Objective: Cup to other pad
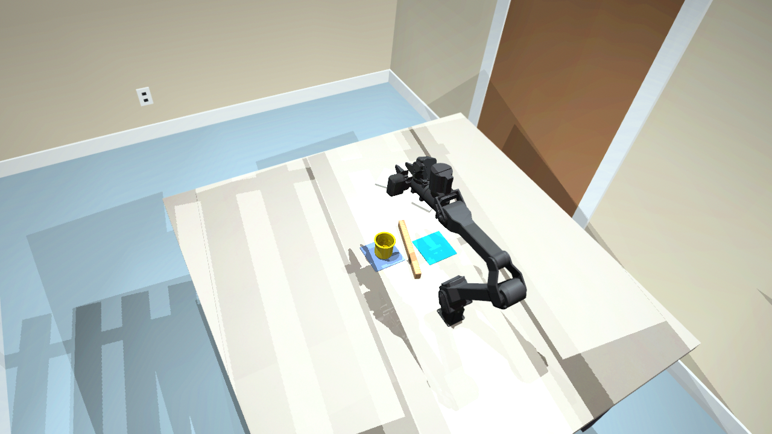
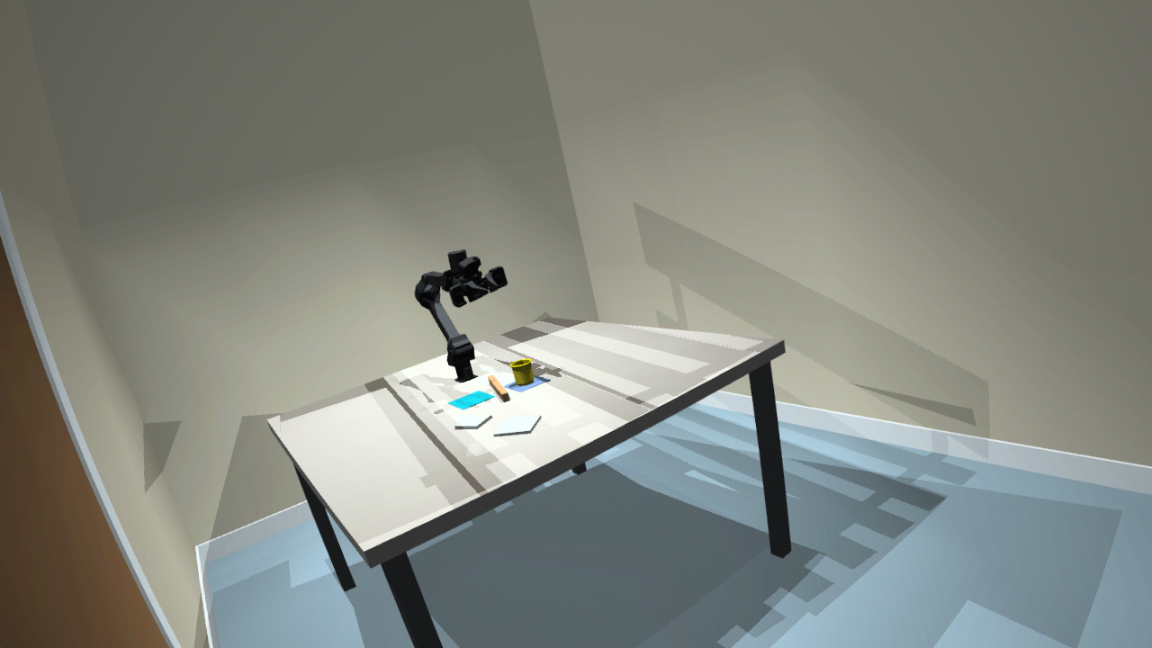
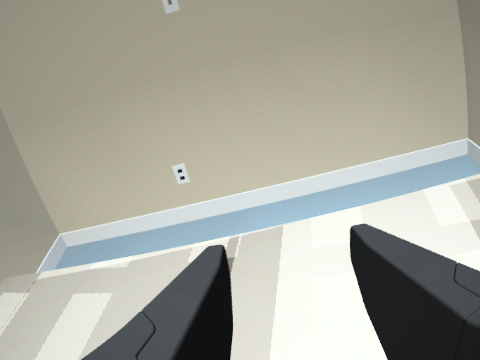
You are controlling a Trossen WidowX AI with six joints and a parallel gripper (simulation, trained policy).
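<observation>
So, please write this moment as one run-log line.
yellow round cup: upright on blue square pad | black end effector: raised, partly open, empty

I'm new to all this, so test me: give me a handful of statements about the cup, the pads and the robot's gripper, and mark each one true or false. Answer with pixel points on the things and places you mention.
1. The yellow cup (image 1: 384,249) (image 2: 522,373) stands upright. True.
2. The cup is on the bright cyan pad (image 1: 435,248) (image 2: 471,400). False: it is on the duller blue pad (image 1: 396,258) (image 2: 527,385).
3. The wooden bar (image 1: 408,248) (image 2: 499,388) lies between the two coloured pads. True.
4. The gripper (image 1: 401,176) (image 2: 480,292) (image 3: 289,251) is clamped on the cup. False: it is partly open, with nothing between its fingers, away from the cup.
5. The gripper is raised above the table (image 1: 604,302) (image 2: 337,451). True.
</observation>
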